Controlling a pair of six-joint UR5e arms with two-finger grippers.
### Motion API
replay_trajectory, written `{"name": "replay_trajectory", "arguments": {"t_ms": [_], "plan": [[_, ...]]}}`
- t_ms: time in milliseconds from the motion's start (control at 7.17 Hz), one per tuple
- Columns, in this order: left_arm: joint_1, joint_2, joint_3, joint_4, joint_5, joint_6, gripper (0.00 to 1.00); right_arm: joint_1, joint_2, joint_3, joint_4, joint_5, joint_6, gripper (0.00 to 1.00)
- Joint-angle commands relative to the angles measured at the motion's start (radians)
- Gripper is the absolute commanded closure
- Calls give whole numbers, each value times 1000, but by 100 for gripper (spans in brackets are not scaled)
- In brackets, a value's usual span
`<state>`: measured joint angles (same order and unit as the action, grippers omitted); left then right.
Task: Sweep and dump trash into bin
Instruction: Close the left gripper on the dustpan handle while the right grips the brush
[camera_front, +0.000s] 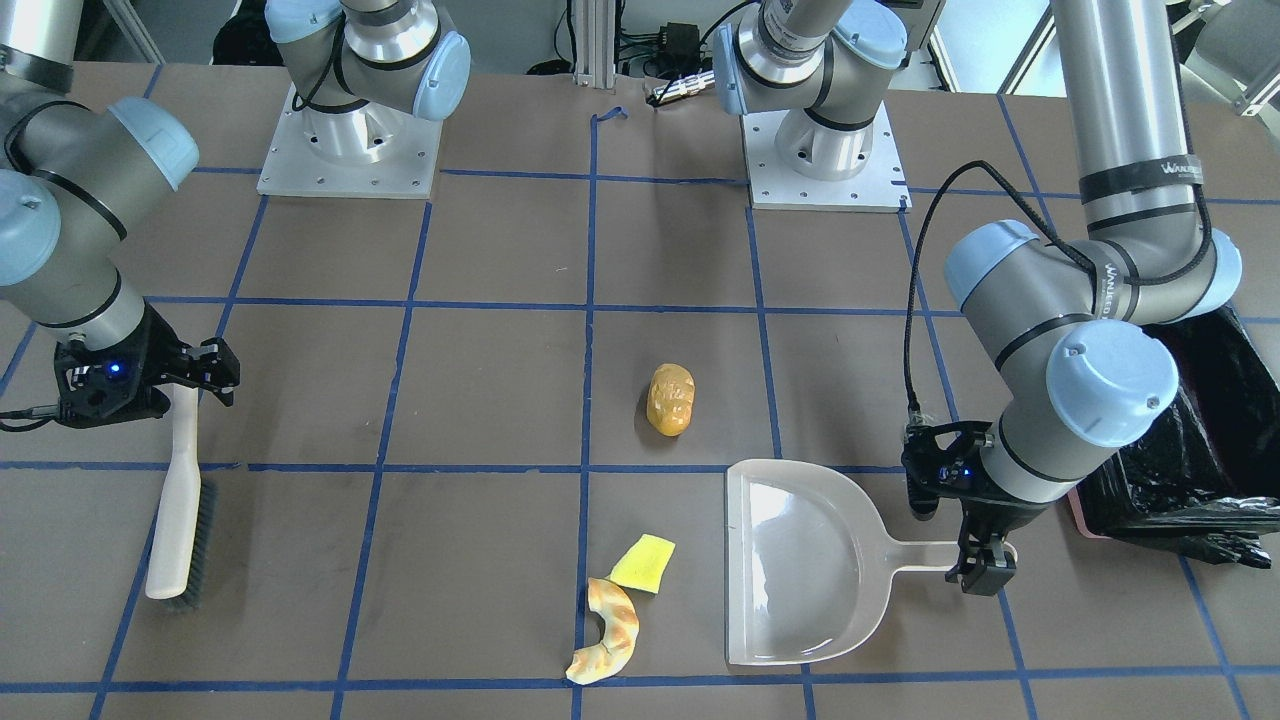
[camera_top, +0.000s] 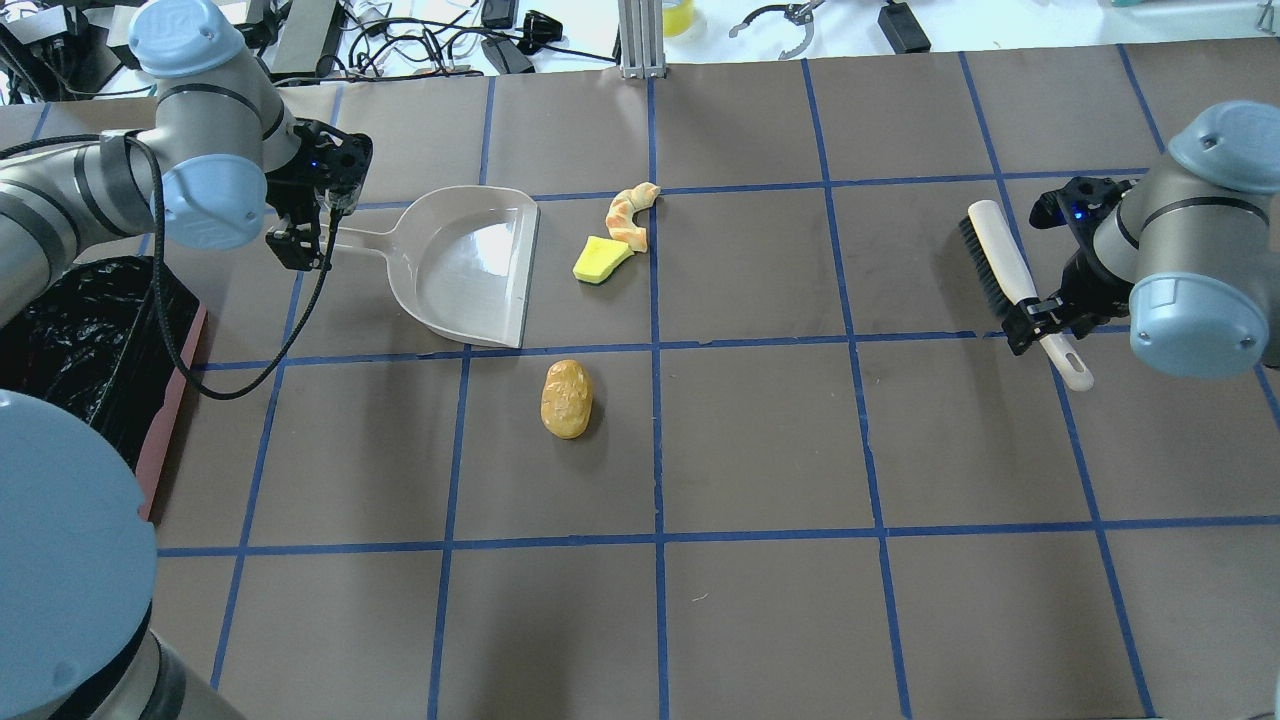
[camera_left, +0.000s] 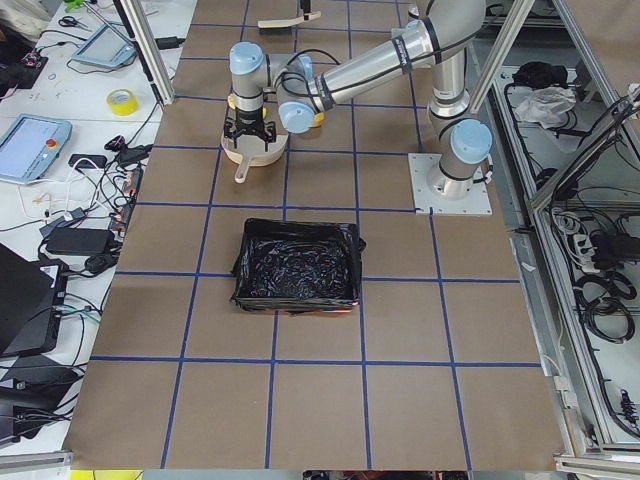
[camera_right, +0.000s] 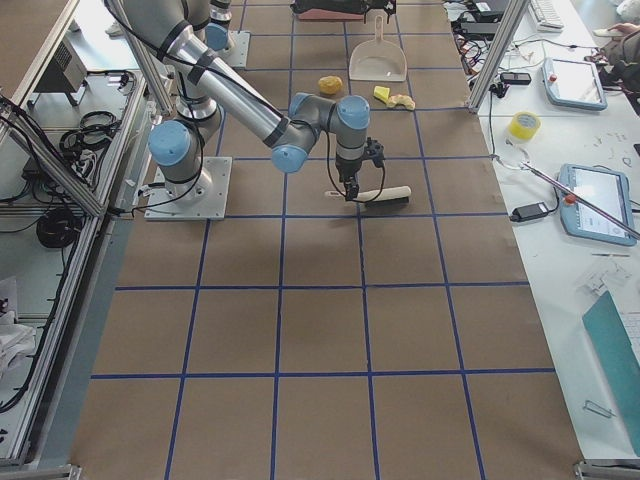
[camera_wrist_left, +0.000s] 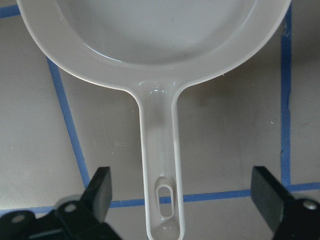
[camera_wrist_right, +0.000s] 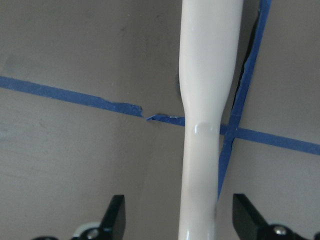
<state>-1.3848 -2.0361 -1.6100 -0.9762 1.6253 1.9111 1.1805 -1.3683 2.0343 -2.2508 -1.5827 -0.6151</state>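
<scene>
Both tools are lying flat on the table, handles presented for pickup. The left gripper (camera_wrist_left: 184, 194) is hanging over the dustpan handle (camera_wrist_left: 160, 165) with jaws spread wide, touching nothing. The right gripper (camera_wrist_right: 182, 216) is likewise straddling the brush (camera_top: 1010, 268) handle, released.

The dustpan (camera_top: 470, 262) is lying with its long axis across the table. Its open lip is facing the robot's right, toward the yellow wedge (camera_top: 600, 262) and croissant (camera_top: 628, 214), which are sitting together just beside it.

The bun (camera_top: 567, 398) is lying apart, nearer the robot, its long axis running near-to-far. The bin (camera_top: 172, 400) is sitting at the robot's left.

Judgement: grasping is pending.
</scene>
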Motion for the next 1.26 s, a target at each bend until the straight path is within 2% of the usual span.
{"name": "replay_trajectory", "arguments": {"t_ms": [0,140,279,419,558,698,837,977,1116], "plan": [[4,-28,-2,23,4,-52,0,-5,17,3,-3,-22,-21,26],[4,-51,-1,34,5,-93,0,-7,17,1,-4,-23,-24,26],[3,-55,-5,43,5,-99,0,-12,17,0,-4,-23,-26,31],[3,-55,-7,57,4,-101,0,-13,17,-2,-4,-23,-31,41],[3,-53,-10,57,4,-103,12,-15,14,-3,-3,-23,-31,50],[3,-52,-8,59,2,-95,56,-19,15,-3,-1,-20,-31,52],[3,-50,-10,70,2,-96,94,-21,17,0,2,-16,-29,61],[3,-50,-10,77,2,-95,100,-22,17,0,2,-13,-29,73],[3,-46,-10,82,2,-96,100,-22,14,-2,7,-11,-26,88]]}}
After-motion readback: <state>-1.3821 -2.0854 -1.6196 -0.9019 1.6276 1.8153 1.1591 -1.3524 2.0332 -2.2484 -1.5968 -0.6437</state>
